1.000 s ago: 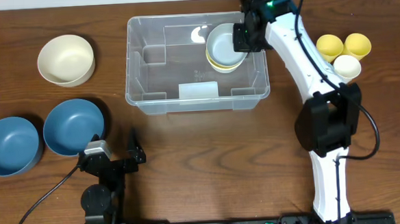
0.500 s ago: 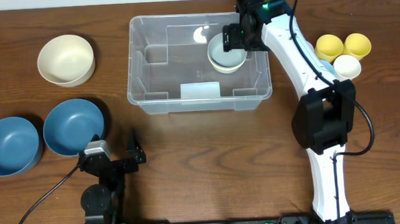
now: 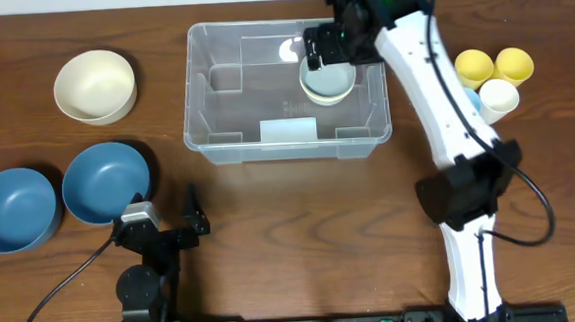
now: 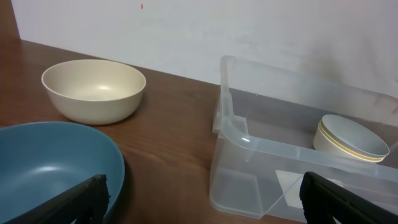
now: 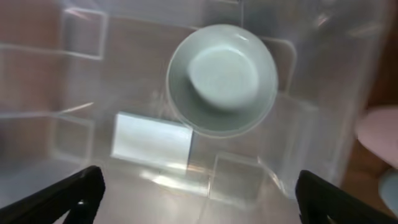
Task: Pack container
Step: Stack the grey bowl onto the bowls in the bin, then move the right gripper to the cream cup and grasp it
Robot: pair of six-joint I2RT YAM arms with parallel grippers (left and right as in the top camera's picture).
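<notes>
The container (image 3: 287, 153) is a large clear plastic bin in the middle back of the table. A stack of small pale bowls (image 3: 328, 82) sits on its floor at the right rear, and it shows from above (image 5: 222, 78) in the right wrist view. My right gripper (image 3: 331, 48) hangs over that stack, open, with nothing between its fingers (image 5: 199, 196). My left gripper (image 3: 167, 212) is held above the table near the front left, open and empty (image 4: 202, 199). It faces the container's near corner (image 4: 261, 143) and the bowl stack (image 4: 349, 140) beyond.
A cream bowl (image 3: 94, 85) stands at the back left. Two blue bowls (image 3: 106, 180) (image 3: 14, 209) sit near the left gripper. Right of the container are two small yellow cups (image 3: 474, 67) (image 3: 514, 64) and a white one (image 3: 498, 96).
My right gripper has gone from shut to open and let go of the top bowl of the small stack, which now sits in the container. The right arm has shifted slightly left. The left arm has not moved.
</notes>
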